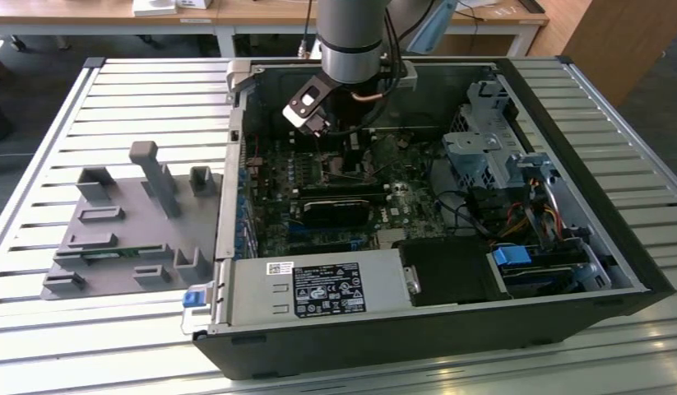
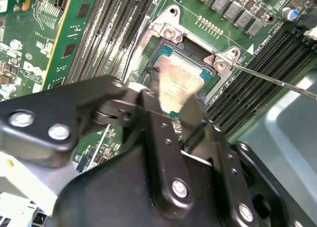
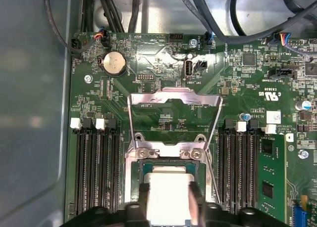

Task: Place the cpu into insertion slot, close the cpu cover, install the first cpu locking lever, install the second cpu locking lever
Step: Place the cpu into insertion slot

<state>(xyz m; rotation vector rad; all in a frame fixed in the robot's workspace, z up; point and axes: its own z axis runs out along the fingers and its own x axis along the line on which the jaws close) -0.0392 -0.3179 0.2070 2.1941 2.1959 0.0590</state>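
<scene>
Roughly: 1 cpu point(image 3: 168, 187), 1 insertion slot point(image 3: 131, 172), 1 cpu cover point(image 3: 173, 96), 1 gripper point(image 3: 169, 202). First wrist view shows the cpu cover swung up off the insertion slot. Second wrist view adds a thin metal rod point(image 2: 277, 81) beside it. Exterior view gives the open pc case point(image 1: 481, 329) w/ arm reaching inside. Fingers sit wide apart, closing on opposite cpu edges, chip right at the slot.

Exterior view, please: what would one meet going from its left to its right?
Grey fixture plate → green motherboard → silver drive cage.
</scene>
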